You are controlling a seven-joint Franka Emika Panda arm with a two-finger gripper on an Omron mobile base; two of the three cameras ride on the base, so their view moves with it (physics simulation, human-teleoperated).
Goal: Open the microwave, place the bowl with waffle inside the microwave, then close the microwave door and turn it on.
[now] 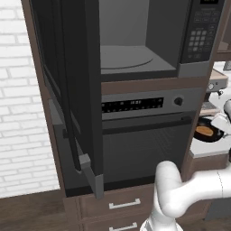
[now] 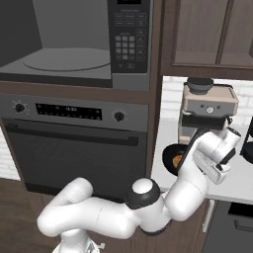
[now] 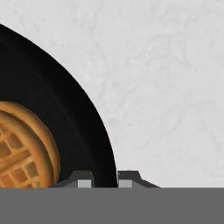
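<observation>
Glossy black bowl (gridded golden waffle inside) on marbled white counter.

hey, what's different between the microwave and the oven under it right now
The microwave stands with its microwave door swung wide to the left, baring a grey interior with a round turntable; the oven below has its dark glass door closed. The microwave has a black keypad panel on its right side; the oven has a display strip and knobs across its top. The oven's front is taller. Both are grey and built into the same brown cabinet column.
</observation>
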